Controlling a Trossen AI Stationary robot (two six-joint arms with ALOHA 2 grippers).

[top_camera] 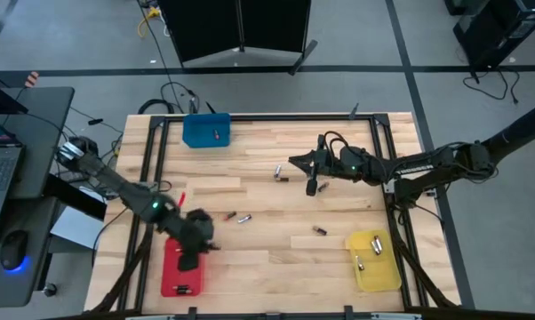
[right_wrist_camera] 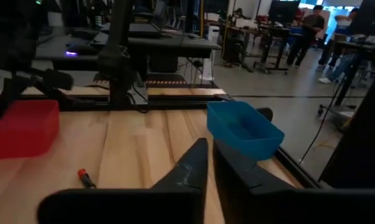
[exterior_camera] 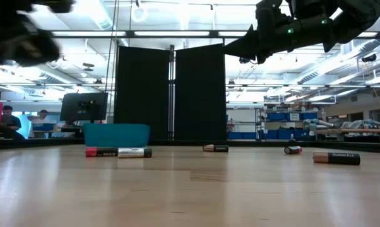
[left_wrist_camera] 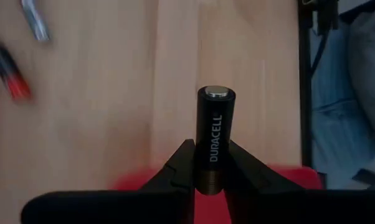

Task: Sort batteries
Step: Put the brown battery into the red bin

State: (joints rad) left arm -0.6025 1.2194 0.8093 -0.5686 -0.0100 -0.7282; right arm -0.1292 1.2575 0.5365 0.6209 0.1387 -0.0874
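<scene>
Your left gripper (left_wrist_camera: 209,180) is clamped on a black battery (left_wrist_camera: 213,134) above the red tray's (top_camera: 171,271) rim; lower it over the tray's bare floor before letting go. Your right gripper (right_wrist_camera: 209,163), raised mid-table, has its fingers almost together with nothing visible between them. Loose batteries (top_camera: 243,217) lie mid-table; their sizes are too small to read.
</scene>
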